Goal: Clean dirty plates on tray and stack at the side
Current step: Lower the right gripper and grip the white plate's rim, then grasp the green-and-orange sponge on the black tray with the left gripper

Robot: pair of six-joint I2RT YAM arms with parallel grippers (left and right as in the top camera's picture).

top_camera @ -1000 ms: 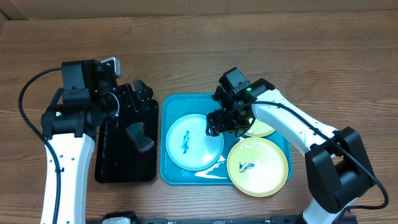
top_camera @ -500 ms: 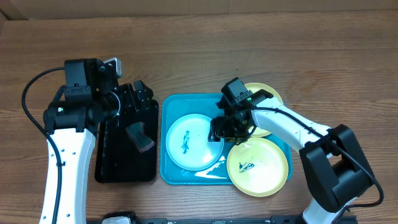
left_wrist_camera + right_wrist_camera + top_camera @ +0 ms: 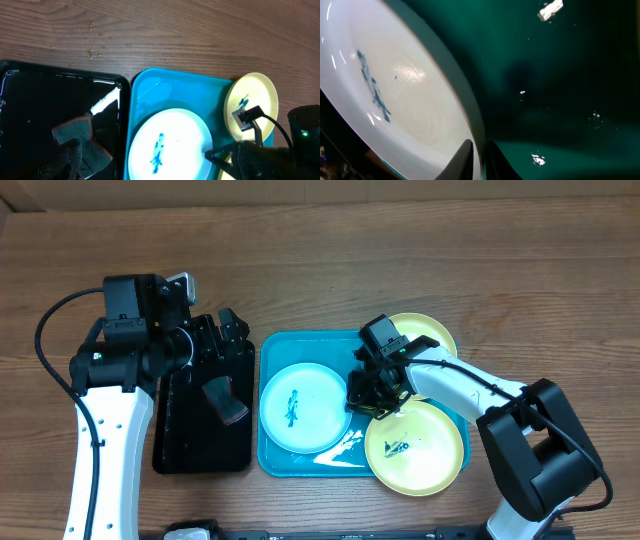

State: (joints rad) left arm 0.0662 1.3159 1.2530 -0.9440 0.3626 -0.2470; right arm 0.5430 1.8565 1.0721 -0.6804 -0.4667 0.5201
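One camera hangs above the counter (image 3: 330,260) and looks straight down, far enough back to take in the blue tray (image 3: 300,348), the black tray (image 3: 190,445) beside it and the wood all round. The left wrist camera also faces down, from nearer, over the line where the two trays meet, with the white plate (image 3: 300,408) and a yellow plate (image 3: 262,92) low in its view. The right wrist camera sits very low and close, looking along the white plate's rim and the blue tray's floor, its own tool (image 3: 478,160) at the bottom edge. All three share that plate and the blue tray.
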